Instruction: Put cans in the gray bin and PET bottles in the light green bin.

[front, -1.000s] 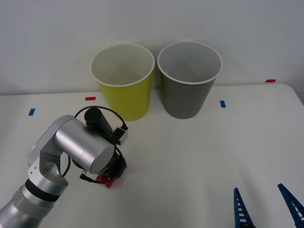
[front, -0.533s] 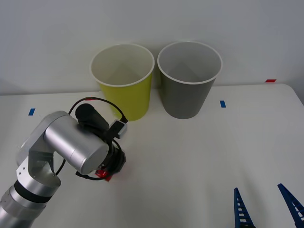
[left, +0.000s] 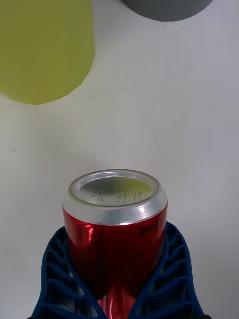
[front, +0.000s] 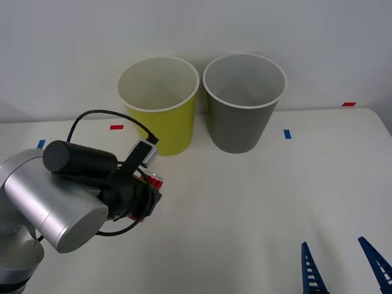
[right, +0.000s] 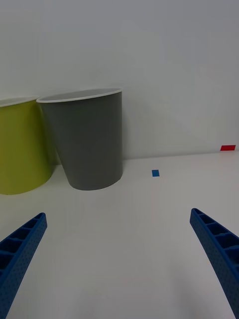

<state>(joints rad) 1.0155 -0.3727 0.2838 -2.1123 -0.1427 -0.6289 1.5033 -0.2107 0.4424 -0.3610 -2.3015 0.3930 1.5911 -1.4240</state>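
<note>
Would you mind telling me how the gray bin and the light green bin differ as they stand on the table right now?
The gray bin is dark gray outside; the light green bin is yellow-green. The gray bin stands on the robot's right, the light green bin on its left, nearer the left gripper, which is shut on the red can. Both are upright, tapered and round, with white rims, and stand side by side at the table's far edge.

Robot test lab setup, not a home or shop: bare white wall (front: 73, 43) behind a plain white surface (front: 275, 202). Small red tape mark (front: 116, 127) and blue tape mark (front: 286, 133) stuck on the surface as position markers. Silver cylindrical robot arm (front: 55, 202) with black cabling over it.
</note>
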